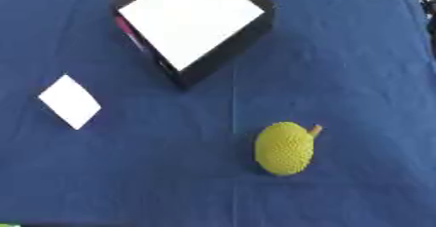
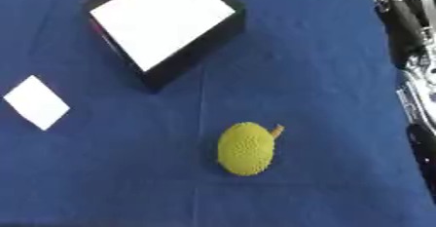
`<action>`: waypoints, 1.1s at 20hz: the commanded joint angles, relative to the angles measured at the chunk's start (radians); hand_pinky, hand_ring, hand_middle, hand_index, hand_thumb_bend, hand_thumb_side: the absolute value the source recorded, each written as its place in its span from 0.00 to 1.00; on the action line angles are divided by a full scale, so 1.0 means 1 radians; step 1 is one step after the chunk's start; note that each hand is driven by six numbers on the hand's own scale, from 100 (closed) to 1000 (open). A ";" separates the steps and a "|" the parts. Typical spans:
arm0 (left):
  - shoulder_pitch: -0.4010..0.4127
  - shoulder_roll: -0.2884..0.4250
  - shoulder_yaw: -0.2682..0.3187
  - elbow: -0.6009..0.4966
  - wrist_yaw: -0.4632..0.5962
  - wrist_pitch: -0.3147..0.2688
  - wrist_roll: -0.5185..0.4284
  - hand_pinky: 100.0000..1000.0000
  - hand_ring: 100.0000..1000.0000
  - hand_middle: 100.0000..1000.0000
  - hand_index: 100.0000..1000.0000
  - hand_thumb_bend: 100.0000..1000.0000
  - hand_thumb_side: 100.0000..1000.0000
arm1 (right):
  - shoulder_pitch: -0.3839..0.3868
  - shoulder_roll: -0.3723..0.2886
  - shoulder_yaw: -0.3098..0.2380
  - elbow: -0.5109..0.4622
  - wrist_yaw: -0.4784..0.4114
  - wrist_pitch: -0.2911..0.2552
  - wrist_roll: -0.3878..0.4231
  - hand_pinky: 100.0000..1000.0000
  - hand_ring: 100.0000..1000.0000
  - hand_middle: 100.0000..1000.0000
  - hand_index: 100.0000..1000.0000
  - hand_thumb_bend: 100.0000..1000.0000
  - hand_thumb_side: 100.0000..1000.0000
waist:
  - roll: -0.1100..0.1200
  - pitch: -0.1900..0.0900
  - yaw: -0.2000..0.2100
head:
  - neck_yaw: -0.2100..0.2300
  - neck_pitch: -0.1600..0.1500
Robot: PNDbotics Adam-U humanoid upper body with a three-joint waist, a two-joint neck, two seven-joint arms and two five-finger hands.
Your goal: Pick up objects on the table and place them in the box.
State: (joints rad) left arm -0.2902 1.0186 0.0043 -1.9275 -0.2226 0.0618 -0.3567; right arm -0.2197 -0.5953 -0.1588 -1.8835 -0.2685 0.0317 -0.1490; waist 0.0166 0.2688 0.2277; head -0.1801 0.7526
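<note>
Lying nearest the camera, in the lower middle of the frame and a little to the right, a toy durian (image 1: 284, 148) rests on its side on the blue tablecloth (image 1: 357, 94); its skin is yellow-green and covered in small bumps, and a short tan stem (image 1: 315, 130) sticks out from its upper right end. Nothing touches it. Farther back, at the left edge and about halfway up, a small white diamond-shaped card (image 1: 69, 101) lies flat on the cloth, well apart from the fruit. Beyond that, in the upper middle of the frame, sits the box (image 1: 230, 50), turned so that one corner points toward the camera; its outer walls are black, its floor is plain white (image 1: 189, 19), and a strip of pink (image 1: 129, 32) shows along the outside of its left wall. The box holds nothing that can be seen, and the durian lies outside it, on the near side and slightly right of its closest corner. A faint crease runs down the cloth from the box's near right wall. Along the right edge of the right eye view, black and silver parts of the robot's arm (image 2: 417, 50) show beside the table, but neither hand appears in either view, so whether either one is released, clenched or grasping cannot be told.
</note>
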 commanded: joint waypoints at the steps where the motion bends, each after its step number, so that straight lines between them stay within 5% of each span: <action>1: -0.002 0.127 -0.023 -0.027 0.002 -0.016 -0.155 0.82 0.84 0.87 0.91 0.26 0.67 | -0.006 -0.039 -0.003 -0.021 0.006 -0.001 0.003 1.00 0.86 0.77 0.88 0.00 0.53 | 0.015 -0.007 -0.001 | -0.003 -0.005; 10: 0.001 0.234 -0.127 -0.053 -0.026 -0.059 -0.377 0.89 0.89 0.92 0.93 0.40 0.59 | -0.004 -0.049 0.005 -0.019 0.008 0.003 0.012 1.00 0.86 0.77 0.88 0.00 0.53 | 0.029 -0.010 0.001 | 0.003 -0.002; 17: -0.043 0.228 -0.163 -0.020 -0.097 -0.109 -0.423 0.91 0.91 0.93 0.94 0.77 0.16 | -0.004 -0.048 0.009 -0.019 0.009 0.005 0.016 1.00 0.86 0.77 0.88 0.00 0.53 | 0.030 -0.009 -0.005 | 0.013 -0.001; 22: -0.080 0.214 -0.185 0.020 -0.210 -0.179 -0.412 0.93 0.91 0.94 0.93 0.92 0.02 | -0.003 -0.045 0.011 -0.017 0.011 0.007 0.017 1.00 0.86 0.77 0.88 0.00 0.53 | 0.031 -0.009 -0.007 | 0.019 -0.001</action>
State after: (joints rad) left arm -0.3566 1.2073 -0.1870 -1.9142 -0.4044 -0.0996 -0.7717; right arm -0.2181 -0.6115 -0.1461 -1.8838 -0.2634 0.0409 -0.1361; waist 0.0351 0.2688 0.2210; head -0.1655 0.7527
